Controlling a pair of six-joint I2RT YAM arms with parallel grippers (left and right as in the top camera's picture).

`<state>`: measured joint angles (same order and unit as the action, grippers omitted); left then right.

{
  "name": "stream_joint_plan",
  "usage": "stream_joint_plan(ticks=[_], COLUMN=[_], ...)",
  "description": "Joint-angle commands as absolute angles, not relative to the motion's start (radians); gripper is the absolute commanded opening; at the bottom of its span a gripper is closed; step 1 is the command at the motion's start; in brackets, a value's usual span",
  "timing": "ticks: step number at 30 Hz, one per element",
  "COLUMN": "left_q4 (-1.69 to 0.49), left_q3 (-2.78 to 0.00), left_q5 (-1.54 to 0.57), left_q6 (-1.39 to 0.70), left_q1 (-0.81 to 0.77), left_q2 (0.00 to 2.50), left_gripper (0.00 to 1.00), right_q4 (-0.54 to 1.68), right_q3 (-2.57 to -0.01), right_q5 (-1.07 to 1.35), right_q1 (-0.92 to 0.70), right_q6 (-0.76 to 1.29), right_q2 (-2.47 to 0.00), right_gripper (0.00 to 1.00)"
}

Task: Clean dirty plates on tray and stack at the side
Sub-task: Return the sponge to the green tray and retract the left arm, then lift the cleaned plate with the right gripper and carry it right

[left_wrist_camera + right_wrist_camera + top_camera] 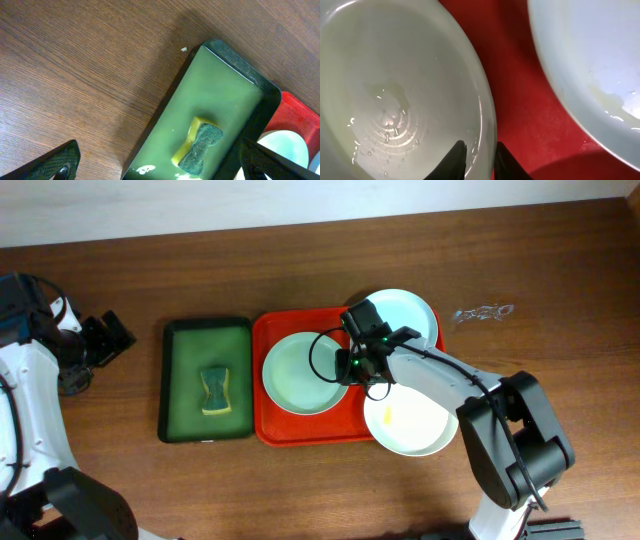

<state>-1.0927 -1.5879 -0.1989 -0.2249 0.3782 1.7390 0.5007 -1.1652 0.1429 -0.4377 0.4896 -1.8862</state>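
Right jaws straddle rim of wet plate (395,100) on red tray (520,100); cannot tell if pinching. Close fully before lifting, keep level. Left jaws spread, sponge (200,145) unheld.

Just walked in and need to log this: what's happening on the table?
The right gripper straddles the rim of the plate nearest the green tray, on the red tray; whether it grips is unclear. A second plate and a third plate lie beside it, unstacked. The left gripper hangs open near the green tray and its sponge.
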Motion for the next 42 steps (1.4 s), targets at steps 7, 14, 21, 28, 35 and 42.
stream_joint_plan(ticks=[7, 14, 21, 28, 35, 42], left_q4=[-1.094, -1.094, -1.094, -1.094, -1.094, -1.094], left_q3=[-1.600, -1.600, -1.600, -1.600, -1.600, -1.600], left_q5=[-0.214, -0.214, -0.214, -0.214, -0.214, -0.214], left_q6=[-0.223, -0.223, -0.223, -0.224, -0.224, -0.224], left_q1=[0.381, 0.381, 0.381, 0.381, 0.381, 0.381], left_q2=[1.722, 1.722, 1.722, 1.722, 1.722, 1.722], left_gripper=[0.99, 0.99, 0.99, 0.99, 0.99, 0.99], right_q4=[0.494, 0.492, 0.722, 0.946, 0.759, 0.607], right_q3=[-1.176, -1.190, -1.407, -1.677, -1.689, -1.688], right_q5=[0.119, 0.135, 0.210, 0.201, -0.018, -0.361], right_q1=[-0.453, -0.450, -0.417, -0.423, -0.535, -0.736], right_q6=[0.487, 0.496, 0.498, 0.488, 0.541, 0.540], right_q2=[-1.924, -1.940, -1.915, -1.915, -1.932, -2.000], right_gripper=[0.24, 0.04, 0.04, 0.04, 0.04, 0.04])
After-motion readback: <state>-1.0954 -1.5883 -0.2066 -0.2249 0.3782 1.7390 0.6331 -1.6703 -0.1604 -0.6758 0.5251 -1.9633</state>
